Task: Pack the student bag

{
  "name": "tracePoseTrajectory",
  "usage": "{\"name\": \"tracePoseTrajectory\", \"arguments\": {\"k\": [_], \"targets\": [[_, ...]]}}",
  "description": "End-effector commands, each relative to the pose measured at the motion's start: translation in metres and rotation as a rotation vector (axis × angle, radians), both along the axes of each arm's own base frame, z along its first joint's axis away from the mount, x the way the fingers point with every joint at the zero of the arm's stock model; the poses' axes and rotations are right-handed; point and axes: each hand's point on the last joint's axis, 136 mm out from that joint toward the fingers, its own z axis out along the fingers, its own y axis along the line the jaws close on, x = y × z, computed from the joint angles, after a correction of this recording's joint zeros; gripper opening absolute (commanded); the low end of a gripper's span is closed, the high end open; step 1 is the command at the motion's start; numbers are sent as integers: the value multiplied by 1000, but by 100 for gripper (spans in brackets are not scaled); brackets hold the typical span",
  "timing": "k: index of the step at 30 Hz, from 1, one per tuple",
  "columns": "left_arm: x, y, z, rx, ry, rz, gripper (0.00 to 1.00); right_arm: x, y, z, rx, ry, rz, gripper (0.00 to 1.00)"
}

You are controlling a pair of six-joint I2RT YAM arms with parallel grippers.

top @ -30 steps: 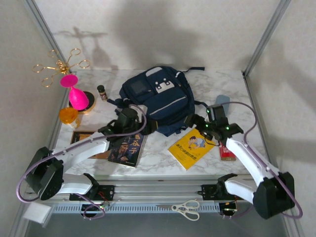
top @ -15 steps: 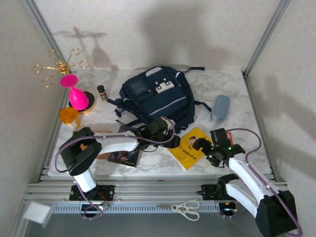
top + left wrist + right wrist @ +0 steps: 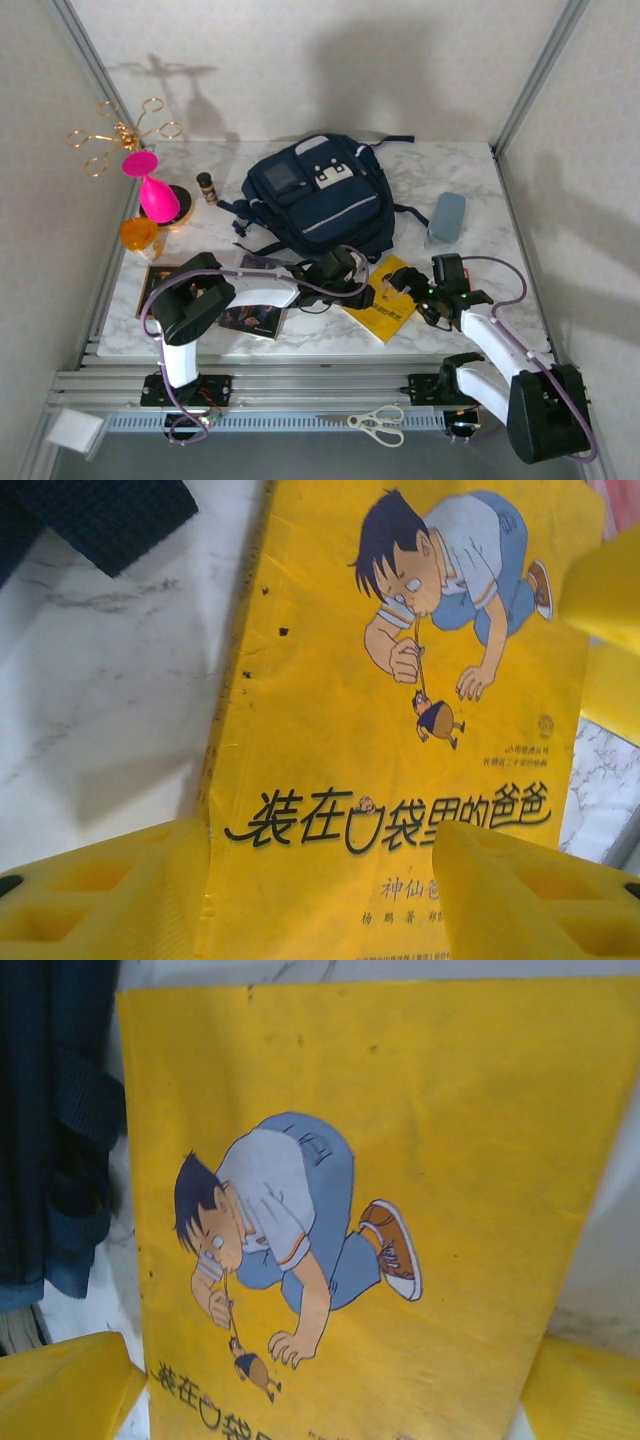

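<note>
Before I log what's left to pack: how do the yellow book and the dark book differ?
The yellow book has a bright cover with a cartoon boy; the dark book has a near-black cover. The yellow book lies right of centre, in front of the backpack; the dark book lies further left, partly under the left arm. Both lie flat, outside the backpack.

We see a yellow book (image 3: 385, 318) with a cartoon boy on its cover lying flat on the marble table (image 3: 480, 170). Left of it lies a dark book (image 3: 250, 318). Beyond it to the right is a grey case (image 3: 446, 217). Far to its left stand a pink goblet (image 3: 150, 190) and a small brown bottle (image 3: 207, 186).
</note>
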Motion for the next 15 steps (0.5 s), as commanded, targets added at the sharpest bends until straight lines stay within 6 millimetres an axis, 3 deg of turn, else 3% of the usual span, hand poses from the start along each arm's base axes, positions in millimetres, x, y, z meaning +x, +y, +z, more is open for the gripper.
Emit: {"name": "tracePoseTrajectory", "arguments": {"k": [1,6,11,13,15], "targets": [[-24,-5,7,-15,37,-17,60,23,6,20,24,-87,53,99],[-28,-1,19,-41,30,42,61,18,-19,9,-91,15,39,99],[7,4,39,-19,-42,172,61,-7,-38,12,-178,100,-1,99],[19,6,47,-24,-88,222,61,-19,-34,10,-137,103,-12,99],[30,9,38,-8,-90,245,62,-29,-26,6,-74,98,-16,99]]}}
